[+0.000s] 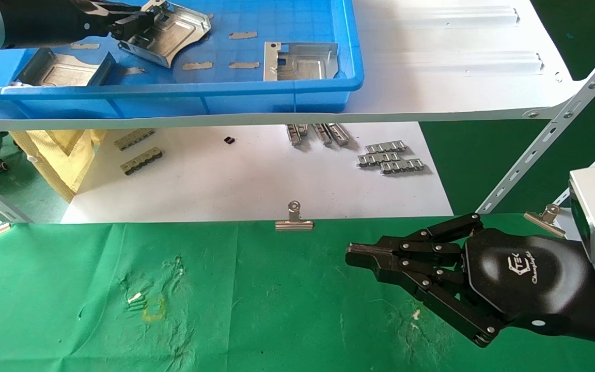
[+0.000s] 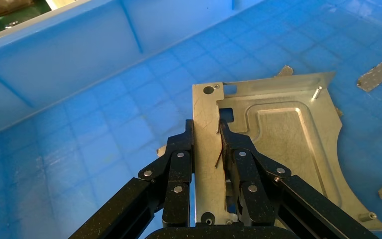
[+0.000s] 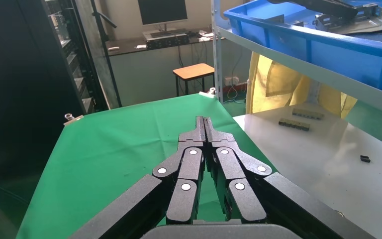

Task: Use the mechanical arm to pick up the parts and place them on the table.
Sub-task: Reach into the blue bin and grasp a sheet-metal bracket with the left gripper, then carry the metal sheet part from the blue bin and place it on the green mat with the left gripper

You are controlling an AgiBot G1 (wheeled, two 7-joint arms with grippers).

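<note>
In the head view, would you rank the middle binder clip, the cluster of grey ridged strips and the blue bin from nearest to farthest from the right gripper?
From the right gripper:
1. Middle binder clip, at the green cloth's far edge.
2. Ridged strips, on the white sheet beyond.
3. Blue bin, on the shelf.

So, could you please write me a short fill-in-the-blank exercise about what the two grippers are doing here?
1. The left gripper is closing on the bent edge of a metal part inside the ____ bin.
2. The right gripper hovers over the ____ cloth of the table.
3. The right gripper's fingers are ____ and hold nothing.

Missing words: blue; green; shut
</note>
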